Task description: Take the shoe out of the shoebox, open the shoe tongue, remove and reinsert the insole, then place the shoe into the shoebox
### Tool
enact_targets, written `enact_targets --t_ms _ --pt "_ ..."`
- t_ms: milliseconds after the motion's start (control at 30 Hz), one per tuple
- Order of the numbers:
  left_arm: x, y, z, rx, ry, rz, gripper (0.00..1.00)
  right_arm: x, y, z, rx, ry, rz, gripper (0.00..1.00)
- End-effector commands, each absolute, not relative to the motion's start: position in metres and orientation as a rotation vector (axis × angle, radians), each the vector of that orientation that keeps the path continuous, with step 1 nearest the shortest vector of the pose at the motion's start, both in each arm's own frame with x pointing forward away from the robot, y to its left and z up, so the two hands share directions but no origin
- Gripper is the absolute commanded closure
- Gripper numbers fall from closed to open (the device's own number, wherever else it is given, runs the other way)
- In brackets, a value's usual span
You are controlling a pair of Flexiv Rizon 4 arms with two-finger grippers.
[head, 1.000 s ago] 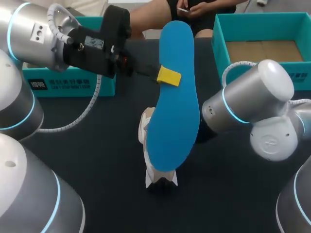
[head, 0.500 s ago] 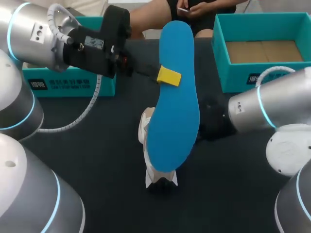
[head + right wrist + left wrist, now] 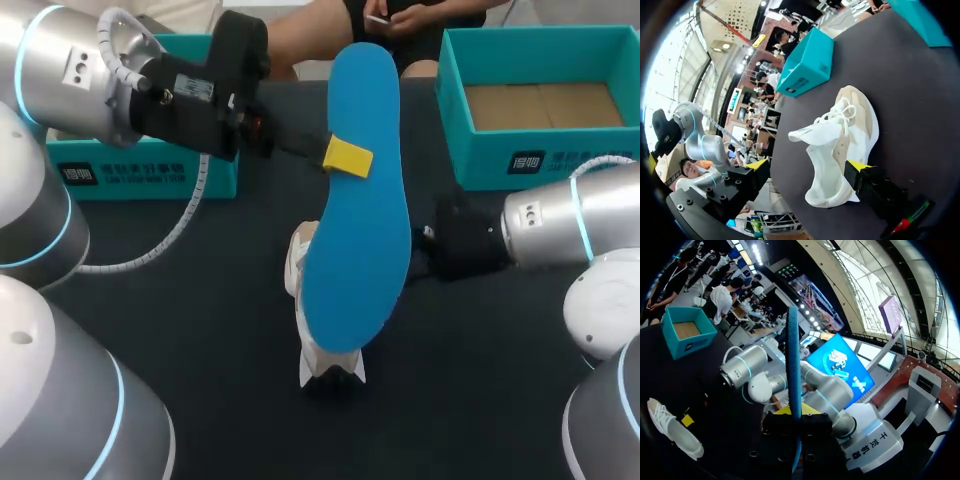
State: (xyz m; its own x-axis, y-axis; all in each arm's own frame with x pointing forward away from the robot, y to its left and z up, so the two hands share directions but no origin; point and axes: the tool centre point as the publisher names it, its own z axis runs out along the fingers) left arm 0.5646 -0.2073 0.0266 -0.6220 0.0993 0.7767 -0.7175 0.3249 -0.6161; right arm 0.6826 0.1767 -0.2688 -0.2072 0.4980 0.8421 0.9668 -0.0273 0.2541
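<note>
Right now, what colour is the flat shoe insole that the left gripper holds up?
Bright blue; the flat insole shows best in the head view.

The blue insole in mid-frame looks matt and smooth, like foam. The shoe is pale cloth on a matt black table; the upper-right shoebox is teal with printed text.

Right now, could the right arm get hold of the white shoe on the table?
Probably yes. The right end effector, open, sits right by the shoe with nothing between; the left end effector holds the insole up above it.
</note>
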Motion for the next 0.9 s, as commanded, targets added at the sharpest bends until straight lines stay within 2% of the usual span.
enact_targets --t_ms 33,567,900 --pt "0.565 -0.208 0.026 0.548 -1.843 1.379 1.00 0.684 0.167 -0.250 -1.465 -1.669 -1.219 0.00" --pt "0.565 -0.208 0.026 0.548 -1.843 1.379 1.00 0.676 0.142 -0.179 -1.378 -1.426 -1.146 0.00" --pt "0.568 -0.206 0.022 0.518 -1.908 1.416 1.00 0.676 0.142 -0.179 -1.378 -1.426 -1.146 0.00"
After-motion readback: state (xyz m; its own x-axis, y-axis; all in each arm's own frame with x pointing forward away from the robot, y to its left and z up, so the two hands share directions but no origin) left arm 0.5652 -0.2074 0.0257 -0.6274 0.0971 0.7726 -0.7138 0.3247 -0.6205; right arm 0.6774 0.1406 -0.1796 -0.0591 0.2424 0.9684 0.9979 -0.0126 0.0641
